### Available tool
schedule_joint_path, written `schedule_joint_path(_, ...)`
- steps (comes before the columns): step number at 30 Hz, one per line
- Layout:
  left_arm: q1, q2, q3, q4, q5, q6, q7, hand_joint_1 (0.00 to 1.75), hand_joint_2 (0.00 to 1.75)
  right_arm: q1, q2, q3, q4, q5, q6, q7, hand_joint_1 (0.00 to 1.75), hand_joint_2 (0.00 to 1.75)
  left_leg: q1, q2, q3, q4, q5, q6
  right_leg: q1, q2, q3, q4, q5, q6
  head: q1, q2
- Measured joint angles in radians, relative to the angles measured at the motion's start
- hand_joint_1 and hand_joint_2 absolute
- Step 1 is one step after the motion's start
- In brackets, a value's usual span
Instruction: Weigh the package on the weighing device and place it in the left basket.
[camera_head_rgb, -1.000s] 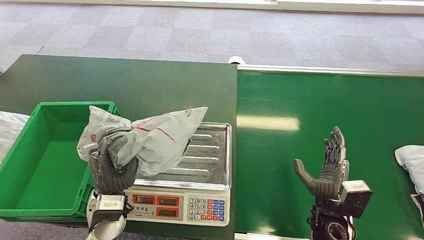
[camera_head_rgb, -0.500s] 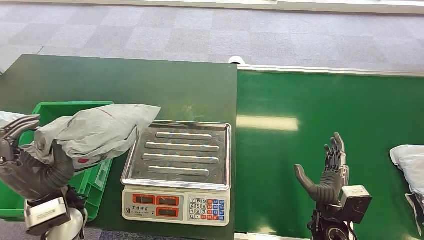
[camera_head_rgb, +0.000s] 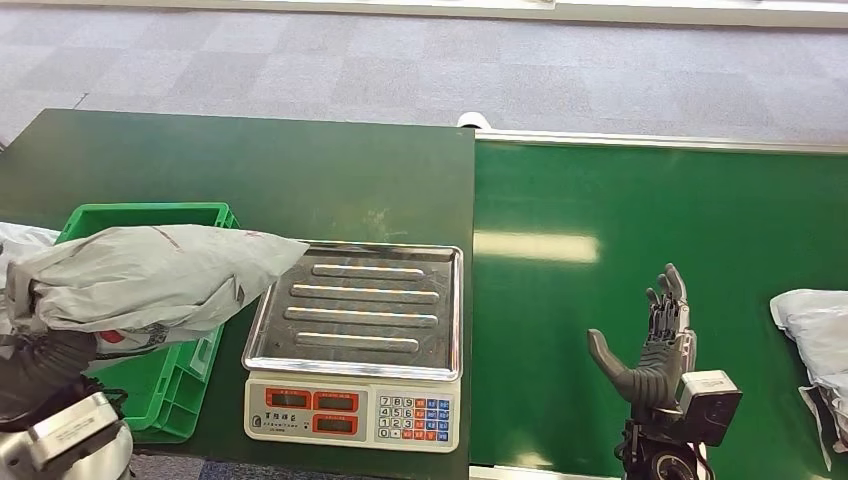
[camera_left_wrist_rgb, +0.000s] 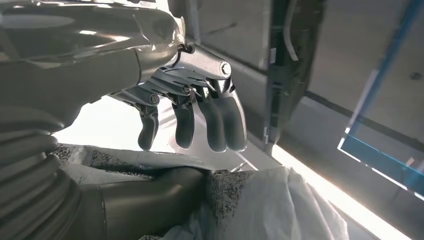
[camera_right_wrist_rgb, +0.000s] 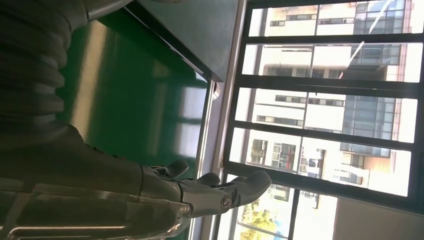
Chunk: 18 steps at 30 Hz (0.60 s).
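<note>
Grey package (camera_head_rgb: 150, 285) atop left hand (camera_head_rgb: 45, 365)

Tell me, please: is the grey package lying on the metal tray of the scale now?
No, the scale tray is bare, and the left robot hand holds the grey package over the green basket.

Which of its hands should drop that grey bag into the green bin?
The left hand: it holds the grey package above the green basket. The right hand is empty, far across the scale.

Basket (camera_head_rgb: 190, 395) left of scale (camera_head_rgb: 356, 345); package (camera_head_rgb: 150, 278) above basket.
</note>
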Motion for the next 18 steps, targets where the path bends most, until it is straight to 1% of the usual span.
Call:
schedule_joint_path(2,-0.004,-0.009,0.025,-0.003,-0.097,0.000,0.000,1.75,1.75,0.003,0.000,0.001,-0.001,0.000,0.000,0.000,0.00,1.75,0.000,0.000,0.000,0.000,0.000,0.000,0.000,0.000,0.000,0.000,0.000,0.000,0.000,0.000)
schedule_joint_path(5,-0.008,-0.023,0.069,0.027,-0.150,0.000,0.006,1.75,1.75,0.019,0.000,0.001,-0.016,0.003,-0.004,0.000,0.00,1.75,0.000,0.000,0.000,0.000,0.000,0.000,0.000,0.000,-0.001,0.000,0.000,0.000,0.000,0.000)
schedule_joint_path(7,-0.018,-0.034,0.105,0.085,-0.171,0.000,0.016,1.75,1.75,0.033,0.000,0.000,-0.030,0.013,-0.006,0.002,0.00,1.75,0.000,0.000,0.000,0.000,0.000,0.000,0.000,0.000,-0.001,0.000,0.000,0.000,0.000,0.000)
schedule_joint_path(10,-0.043,-0.057,0.172,0.218,-0.205,0.000,0.014,1.75,1.75,0.047,0.003,-0.003,-0.049,0.034,-0.006,0.008,0.00,1.75,0.000,0.001,0.000,0.000,0.000,0.000,0.000,0.001,0.000,0.000,0.000,0.000,0.000,0.000)
schedule_joint_path(12,-0.061,-0.072,0.230,0.308,-0.218,0.000,0.008,1.75,1.75,0.051,0.006,-0.003,-0.054,0.042,-0.005,0.010,0.00,1.75,0.000,0.003,0.000,0.000,0.000,0.000,0.000,0.002,0.000,0.000,0.000,0.000,0.000,0.000)
schedule_joint_path(14,-0.088,-0.084,0.308,0.384,-0.232,0.000,0.006,1.75,1.75,0.053,0.009,-0.003,-0.056,0.046,-0.003,0.011,0.00,1.75,0.000,0.004,0.000,0.000,0.000,0.000,0.000,0.003,0.000,0.000,0.000,0.000,0.000,0.000)
schedule_joint_path(16,-0.116,-0.089,0.392,0.440,-0.234,0.000,0.004,1.75,1.75,0.053,0.011,-0.003,-0.056,0.048,-0.001,0.012,0.00,1.75,0.000,0.004,0.001,0.000,0.000,0.000,0.000,0.003,-0.001,0.000,0.000,0.000,0.000,0.000)
schedule_joint_path(18,-0.134,-0.088,0.456,0.483,-0.229,0.000,0.003,1.75,1.75,0.054,0.012,-0.003,-0.056,0.048,-0.001,0.012,0.00,1.75,0.000,0.004,0.001,0.000,0.000,0.000,0.000,0.003,-0.001,0.000,0.000,0.000,0.000,0.000)
